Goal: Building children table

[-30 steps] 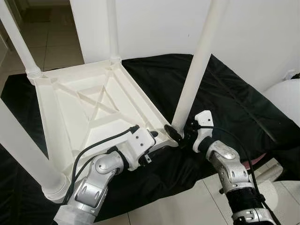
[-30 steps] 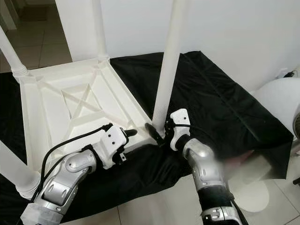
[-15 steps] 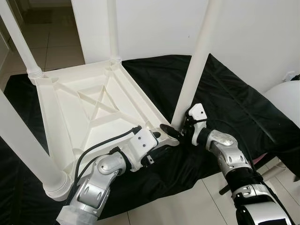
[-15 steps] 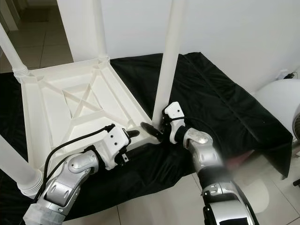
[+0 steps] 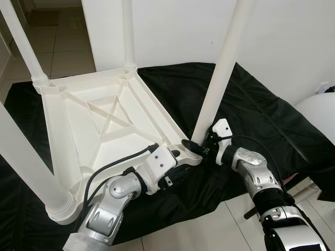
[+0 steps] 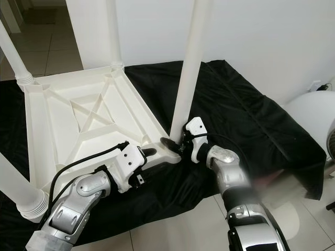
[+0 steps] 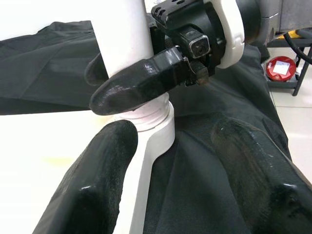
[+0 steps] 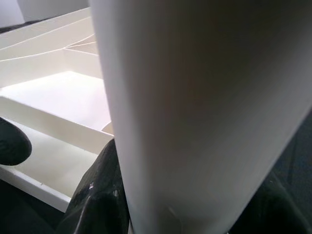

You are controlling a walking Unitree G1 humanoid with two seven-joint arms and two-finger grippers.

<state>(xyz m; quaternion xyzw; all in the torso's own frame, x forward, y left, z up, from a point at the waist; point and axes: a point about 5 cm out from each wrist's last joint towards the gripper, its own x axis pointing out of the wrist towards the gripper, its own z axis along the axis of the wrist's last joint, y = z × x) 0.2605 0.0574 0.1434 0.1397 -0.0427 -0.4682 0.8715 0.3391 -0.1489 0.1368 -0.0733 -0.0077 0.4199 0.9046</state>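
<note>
A white plastic children's table [image 5: 104, 112] lies upside down on a black cloth, its legs pointing up. My right gripper [image 5: 194, 146] is shut on the near-right leg [image 5: 222, 68] just above its threaded socket at the table corner; in the left wrist view one finger [image 7: 136, 87] crosses in front of the leg. The leg [image 8: 204, 107] stands between the fingers [image 8: 95, 195] in the right wrist view. My left gripper [image 5: 178, 157] is open at the same corner, its fingers [image 7: 97, 185] straddling the rim below the socket [image 7: 153, 129].
The black cloth [image 5: 261, 104] covers a raised table top above a tiled floor [image 5: 209, 230]. A white wall [image 5: 172, 31] rises close behind. Three other legs stand up, one near my left arm [image 5: 31, 172]. A white rounded object [image 5: 319, 112] sits at the right.
My right wrist has moved in closer to the base of the leg and its forearm has swung lower. The left gripper has edged toward the same corner.
</note>
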